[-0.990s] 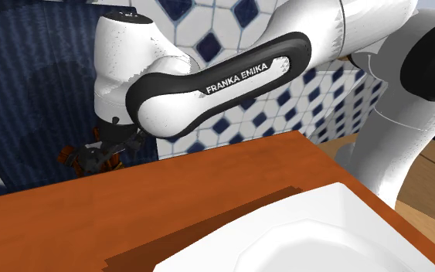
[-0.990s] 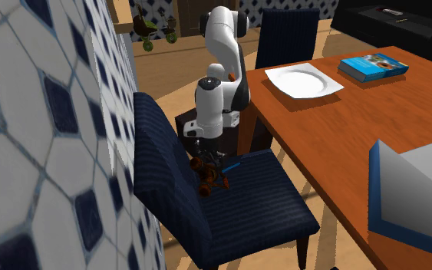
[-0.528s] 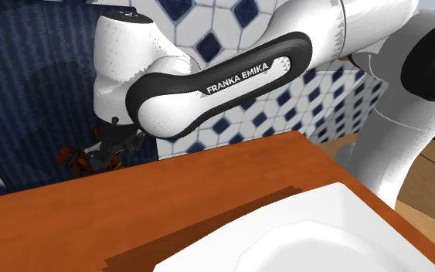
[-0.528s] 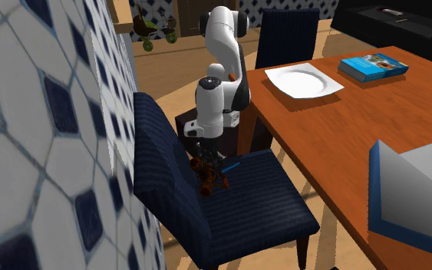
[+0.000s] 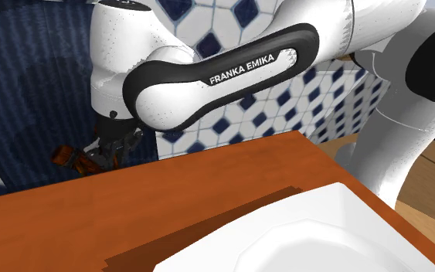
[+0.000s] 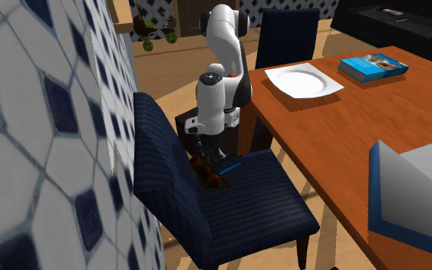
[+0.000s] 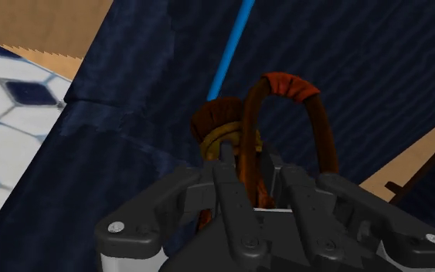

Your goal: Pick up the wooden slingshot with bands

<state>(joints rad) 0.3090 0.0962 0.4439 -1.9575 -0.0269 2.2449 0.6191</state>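
**A:** Brown wood, bound in rusty red at the top of the fork: that is the slingshot, right ahead of the gripper. Why does the arm hang so low?

**B:** Because the slingshot sits on the seat of the dark blue chair, at the back where the seat meets the backrest. The arm reaches down beside the orange-brown table, not over it.

**A:** And the fingers?

**B:** Clenched on the slingshot, as I read the wrist view. One brown limb of the fork runs down between the two black fingers, and they press on it from both sides. I take it the limb is chosen for being slim; the arch above spreads wider than the fingers stand.

**A:** The blue band?

**B:** It trails away across the seat, clear of the fingers, so it should not foul the grip.

**A:** Is the slingshot off the cushion?

**B:** Hard to say. From the side it looks just at the seat, under the gripper; I cannot see a gap. The lift is what remains.
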